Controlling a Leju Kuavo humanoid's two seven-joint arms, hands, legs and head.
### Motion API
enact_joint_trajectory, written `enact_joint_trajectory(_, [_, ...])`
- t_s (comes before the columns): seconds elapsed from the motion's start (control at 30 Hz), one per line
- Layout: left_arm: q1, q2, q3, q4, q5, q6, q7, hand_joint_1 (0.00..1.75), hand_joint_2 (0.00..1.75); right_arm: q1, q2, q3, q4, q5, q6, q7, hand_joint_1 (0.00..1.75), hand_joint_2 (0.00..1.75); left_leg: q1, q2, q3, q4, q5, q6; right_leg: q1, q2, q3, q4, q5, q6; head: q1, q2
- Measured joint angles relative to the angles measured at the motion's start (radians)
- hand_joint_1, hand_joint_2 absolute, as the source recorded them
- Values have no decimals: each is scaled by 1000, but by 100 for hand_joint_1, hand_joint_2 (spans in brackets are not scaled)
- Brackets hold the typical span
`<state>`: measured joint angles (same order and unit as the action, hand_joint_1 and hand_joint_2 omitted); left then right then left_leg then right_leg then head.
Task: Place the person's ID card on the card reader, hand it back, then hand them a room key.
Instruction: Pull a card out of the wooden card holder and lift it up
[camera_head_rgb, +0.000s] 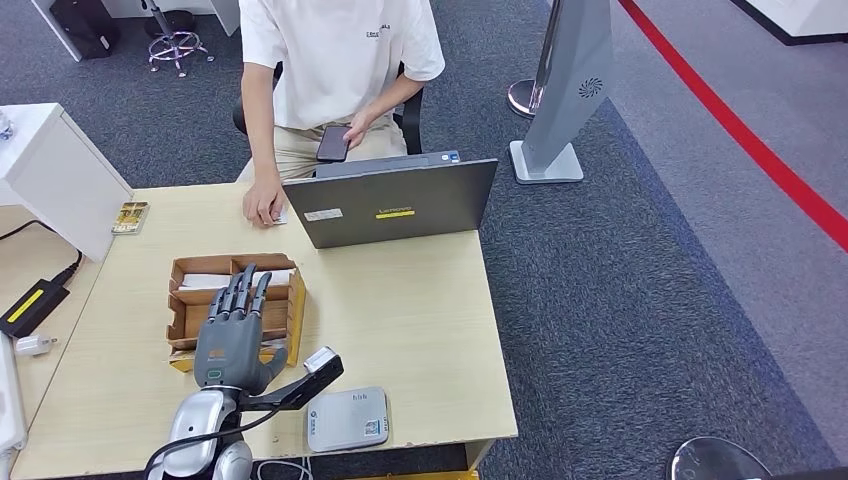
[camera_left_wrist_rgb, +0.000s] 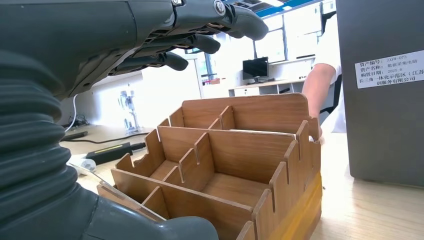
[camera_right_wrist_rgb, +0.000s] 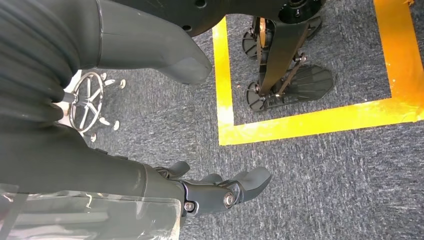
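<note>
I have the left hand (camera_head_rgb: 232, 335) hovering flat over the wooden organiser box (camera_head_rgb: 292, 315), palm down, its dark fingers (camera_head_rgb: 240, 290) stretched out and slightly apart, holding nothing. The left wrist view confirms it: the fingers (camera_left_wrist_rgb: 200, 42) float above the open compartments without touching the dividers. My guess is that the room keys sit in this box, which would explain the reach, though the compartments in the middle row look bare, and only the near and far ones show pale, flat contents from the head view.

The box is thin slotted plywood, warm brown, with notched partitions and a yellow base edge, so it is light and could slide if I snag a divider.

The card reader (camera_head_rgb: 348, 418) lies near the front edge of the pale wood-grain tabletop (camera_head_rgb: 420, 310), a white rounded slab just beside my forearm. Something small and bluish sits at its corner; I cannot tell whether that is the ID card or a printed mark.

Across the tabletop the person's hand (camera_head_rgb: 264, 203) rests on a small white item by the grey laptop (camera_head_rgb: 400, 205), whose lid backs onto me. Their other hand holds a phone (camera_head_rgb: 332, 143).

My right hand (camera_right_wrist_rgb: 220, 192) hangs by my side above grey carpet and a yellow floor tape line (camera_right_wrist_rgb: 300, 125), fingers loosely curled and empty.
</note>
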<state>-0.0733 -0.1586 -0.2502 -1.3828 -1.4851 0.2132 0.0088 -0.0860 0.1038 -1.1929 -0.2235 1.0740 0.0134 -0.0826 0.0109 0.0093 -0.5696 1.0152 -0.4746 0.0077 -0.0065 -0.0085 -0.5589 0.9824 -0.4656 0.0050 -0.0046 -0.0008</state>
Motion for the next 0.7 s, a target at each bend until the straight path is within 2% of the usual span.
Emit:
enact_joint_trajectory(0.47, [31, 15, 0, -24, 0, -16, 0, 0, 175, 0, 0, -2, 0, -2, -12, 3, 0, 175, 0, 0, 0, 0, 0, 0, 0, 0, 0, 0, 0, 0, 0, 0])
enact_joint_trajectory(0.7, [100, 32, 0, -85, 0, -15, 0, 0, 175, 1, 2, -10, 0, -14, -18, 4, 0, 175, 0, 0, 0, 0, -1, 0, 0, 0, 0, 0, -1, 0, 0, 0])
